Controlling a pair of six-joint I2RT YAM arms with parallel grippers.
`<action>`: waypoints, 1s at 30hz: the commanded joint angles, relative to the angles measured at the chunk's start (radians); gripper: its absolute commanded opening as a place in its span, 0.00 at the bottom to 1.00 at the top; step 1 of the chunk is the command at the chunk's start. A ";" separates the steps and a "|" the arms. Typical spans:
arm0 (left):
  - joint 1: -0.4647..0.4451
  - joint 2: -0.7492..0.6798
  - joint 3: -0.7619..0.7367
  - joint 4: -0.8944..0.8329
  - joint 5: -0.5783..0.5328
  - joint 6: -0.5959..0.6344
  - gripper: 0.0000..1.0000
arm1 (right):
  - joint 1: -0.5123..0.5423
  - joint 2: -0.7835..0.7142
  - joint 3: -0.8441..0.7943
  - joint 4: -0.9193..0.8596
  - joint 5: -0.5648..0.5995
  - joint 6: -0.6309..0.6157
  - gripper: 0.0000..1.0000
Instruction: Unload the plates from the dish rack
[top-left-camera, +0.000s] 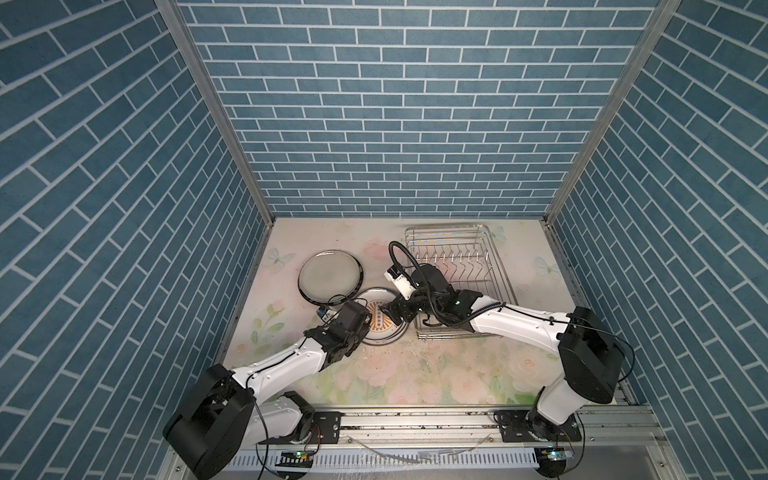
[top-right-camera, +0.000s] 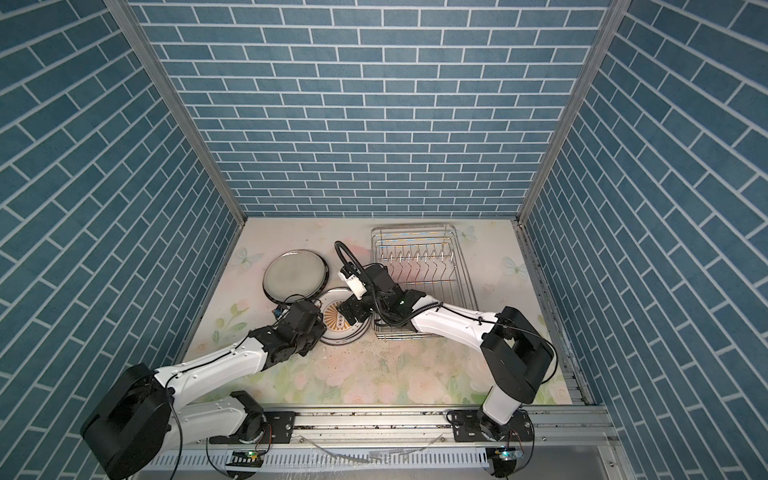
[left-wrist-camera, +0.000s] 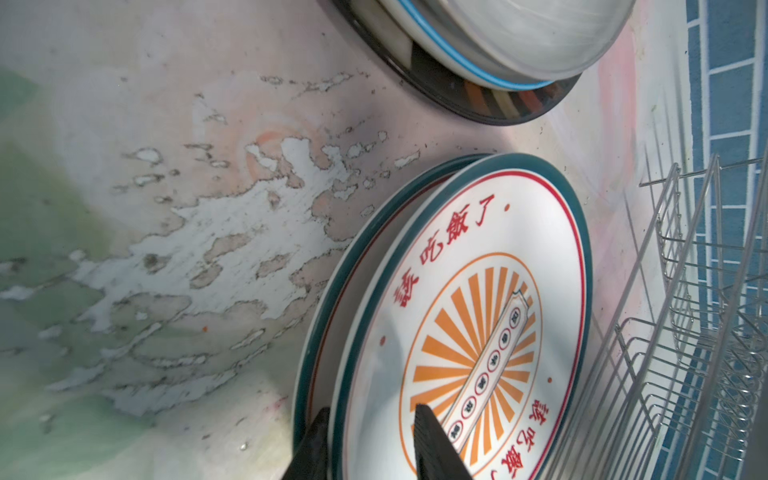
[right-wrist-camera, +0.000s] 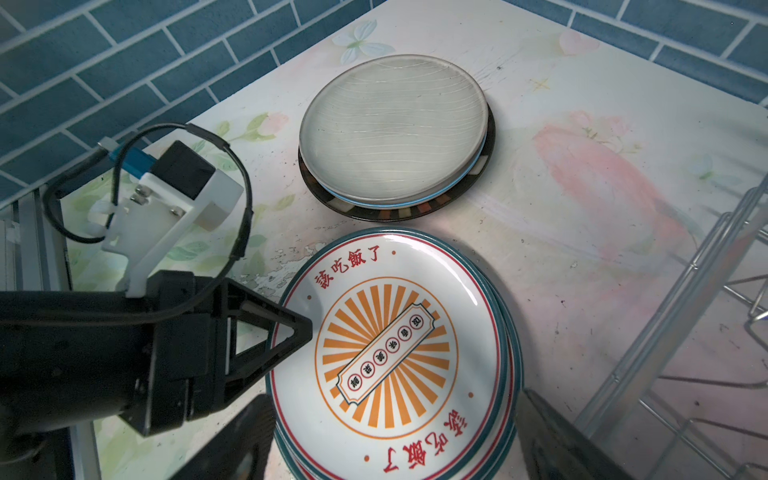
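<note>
The silver wire dish rack (top-left-camera: 453, 249) stands at the back right, and no plate shows among its prongs in both top views. To its left, a stack of white plates with orange sunburst centres (top-left-camera: 380, 328) lies on the table. My left gripper (left-wrist-camera: 374, 409) is part open at the edge of the top sunburst plate (left-wrist-camera: 478, 291), one finger over its face and one under its rim, and that edge is raised off the plate below. My right gripper (right-wrist-camera: 397, 397) hovers open over the same stack, one finger on each side of it. A grey plate (right-wrist-camera: 392, 129) tops a second stack further back.
The grey plate (top-left-camera: 330, 276) rests on a blue-rimmed plate and a larger dark-rimmed one. The rack's wire side (right-wrist-camera: 685, 291) runs close beside the sunburst stack. The flowered table covering (left-wrist-camera: 249, 228) is worn and peeling near the plates. Blue brick walls enclose three sides.
</note>
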 joint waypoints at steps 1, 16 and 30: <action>0.004 0.010 0.041 -0.041 -0.018 0.019 0.37 | 0.005 -0.030 -0.010 -0.002 0.012 -0.033 0.91; 0.004 -0.030 0.034 -0.053 -0.064 0.026 0.64 | 0.005 -0.033 -0.011 0.000 0.012 -0.033 0.91; 0.010 -0.313 -0.025 0.009 -0.345 0.222 1.00 | -0.005 -0.172 -0.061 0.051 0.201 0.031 0.99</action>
